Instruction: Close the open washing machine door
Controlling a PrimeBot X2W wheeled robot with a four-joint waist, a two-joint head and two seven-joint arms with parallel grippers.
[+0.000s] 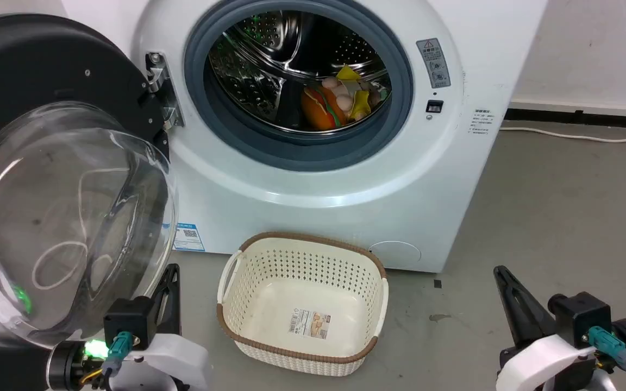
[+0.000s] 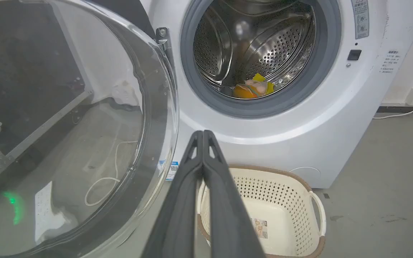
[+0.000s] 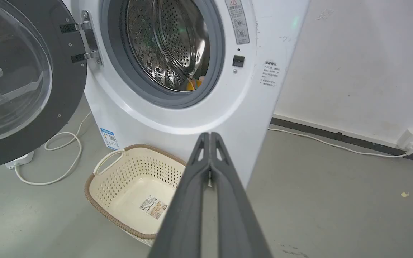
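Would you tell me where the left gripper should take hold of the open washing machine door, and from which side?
Take the washing machine door by its black rim, at the edge farthest from the hinge, probably reaching round from the outer face. It stands wide open, its glass bowl bulging toward the robot, too smooth to grip. The left gripper is shut.

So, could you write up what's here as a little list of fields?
Door: washing machine door, swung wide open, hinged on the left
Machine: washing machine, white, front-loading
In drum: colourful items, one burger-like
Floor: cream basket before the machine, only a label inside
Left gripper: shut, empty, near the door's edge
Right gripper: shut, empty
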